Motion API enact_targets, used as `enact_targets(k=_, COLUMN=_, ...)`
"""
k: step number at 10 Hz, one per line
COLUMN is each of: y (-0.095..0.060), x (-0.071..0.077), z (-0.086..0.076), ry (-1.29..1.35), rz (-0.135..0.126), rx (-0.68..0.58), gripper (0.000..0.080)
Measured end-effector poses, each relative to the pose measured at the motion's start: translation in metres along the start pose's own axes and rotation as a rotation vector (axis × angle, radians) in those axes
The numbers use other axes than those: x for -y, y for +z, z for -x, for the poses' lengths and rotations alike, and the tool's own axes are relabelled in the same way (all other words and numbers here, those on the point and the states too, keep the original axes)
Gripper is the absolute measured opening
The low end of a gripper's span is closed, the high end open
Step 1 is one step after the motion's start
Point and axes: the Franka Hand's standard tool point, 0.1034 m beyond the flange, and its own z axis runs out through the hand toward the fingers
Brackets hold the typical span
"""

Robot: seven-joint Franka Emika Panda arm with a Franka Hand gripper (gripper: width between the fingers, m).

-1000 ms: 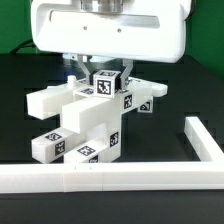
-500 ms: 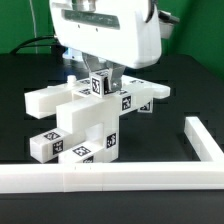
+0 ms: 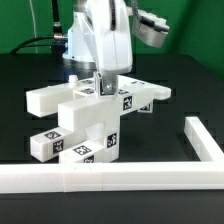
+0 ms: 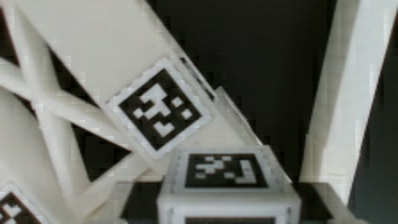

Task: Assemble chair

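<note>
The chair stands partly joined on the black table: white blocky bars with square tags, stacked crosswise. My gripper comes straight down onto a short upright tagged bar at the top of the stack and is shut on it. In the wrist view the bar's tagged end sits between my dark fingers, and my gripper is at the frame's edge. Beyond the bar lies the X-braced panel with its tag.
A long white L-shaped rail runs along the front of the table and turns back at the exterior view's right. Cables hang behind at the exterior view's left.
The hand has turned about its vertical axis while staying on the upright bar, so its wide face now looks narrow. The chair pieces have kept their place.
</note>
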Motion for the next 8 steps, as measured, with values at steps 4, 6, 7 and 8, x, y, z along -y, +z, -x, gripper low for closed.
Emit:
enact_targets(k=4, y=-0.0002, x=0.0006, z=0.0001, ry=0.264, rz=-0.004, rx=0.010, gripper=0.0284)
enact_targets(k=6, y=0.0008, x=0.0006, z=-0.0011, ry=0.361, rz=-0.005, rx=0.016, gripper=0.0284)
enact_targets(k=7, y=0.0009, x=0.0015, z=-0.0006, ry=0.449, rz=-0.012, rx=0.025, gripper=0.0284)
enact_targets(k=8, y=0.0009, x=0.0021, z=-0.0002, ry=0.509, rz=-0.016, rx=0.035, gripper=0.0284)
